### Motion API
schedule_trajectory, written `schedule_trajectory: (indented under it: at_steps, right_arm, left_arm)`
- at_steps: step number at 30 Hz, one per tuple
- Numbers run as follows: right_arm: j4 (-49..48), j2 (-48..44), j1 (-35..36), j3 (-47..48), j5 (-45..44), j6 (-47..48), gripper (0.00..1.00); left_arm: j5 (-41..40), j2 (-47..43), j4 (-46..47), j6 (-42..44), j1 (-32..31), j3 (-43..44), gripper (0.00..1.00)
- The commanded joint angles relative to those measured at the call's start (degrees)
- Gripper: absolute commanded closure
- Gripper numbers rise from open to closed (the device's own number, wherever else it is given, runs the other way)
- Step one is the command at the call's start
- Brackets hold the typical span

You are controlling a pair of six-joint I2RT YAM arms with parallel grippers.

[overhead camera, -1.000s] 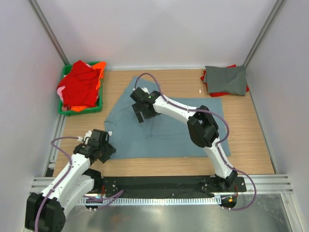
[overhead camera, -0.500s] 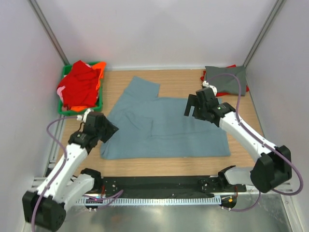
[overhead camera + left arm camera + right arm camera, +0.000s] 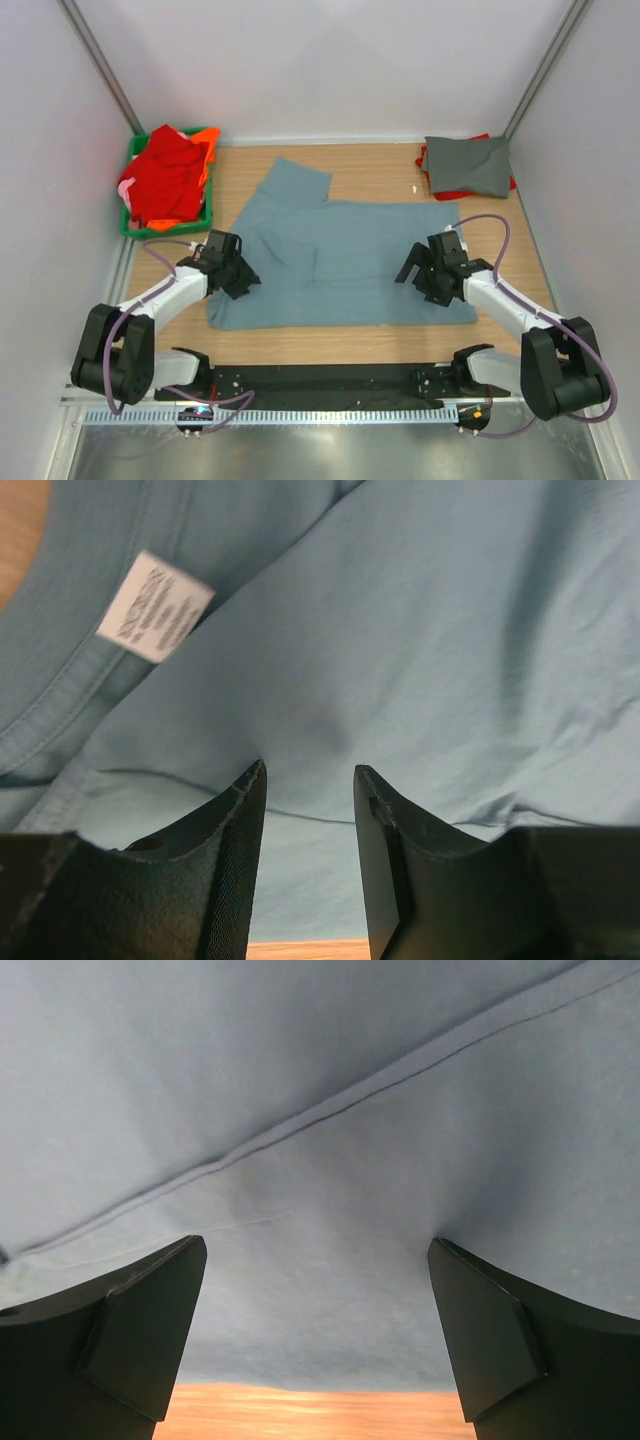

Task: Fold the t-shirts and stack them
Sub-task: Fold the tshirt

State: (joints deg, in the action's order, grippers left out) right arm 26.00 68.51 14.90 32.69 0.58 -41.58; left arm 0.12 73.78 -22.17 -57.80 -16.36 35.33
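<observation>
Top external view: dusty blue-grey t-shirt (image 3: 340,262) lying at the middle of the table (image 3: 380,165), one sleeve pointing to 11 o'clock, its near side and near sleeve already folded in over the body. Left tool (image 3: 236,276) low over the shirt's 9 o'clock edge, near the collar and its white label (image 3: 155,605); fingers (image 3: 225,860) parted by a narrow gap, cloth beneath, nothing pinched. Right tool (image 3: 421,271) low over the 3 o'clock side, by a hem seam, spread wide, holding nothing. Done so far, judging by the layout: a darker grey t-shirt (image 3: 467,165) folded at 2 o'clock, lying on a red t-shirt (image 3: 452,194) — a stack of two at least. Left to do: finish folding the blue-grey one, carry it to that stack, then deal with the heap of red and orange t-shirts (image 3: 168,175) in the green crate (image 3: 180,228) at 10 o'clock. Probably under halfway — exact count in the crate impossible to tell.
</observation>
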Motion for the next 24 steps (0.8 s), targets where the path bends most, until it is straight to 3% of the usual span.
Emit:
schedule_trajectory:
  at_steps: [1,6,17,20,24]
  right_arm:
    - [-4.55,-2.23,-0.30,-5.87,4.08,-5.78,0.00]
    - [-2.10,-9.69,-0.30,-11.06,2.85,-9.22,0.00]
    - [19.08,-30.44,-0.22,-10.02,1.00,-12.47,0.00]
    - [21.72,-33.44,-0.22,-5.03,1.09,-11.16,0.00]
    - [21.82,-27.48,-0.22,3.51,-0.14,-6.25,0.00]
  left_arm:
    - [0.58,-2.67,2.58,0.41,0.10,-3.34,0.59]
    - [0.59,-9.68,0.74,-0.47,0.10,-8.96,0.59]
    - [-0.47,-31.58,-16.76,-7.05,-2.79,-14.59,0.58]
    - [2.51,-34.22,-19.04,-8.82,-4.20,-12.41,0.53]
    - [0.42,-33.36,-21.86,-4.11,-4.47,-1.61,0.42]
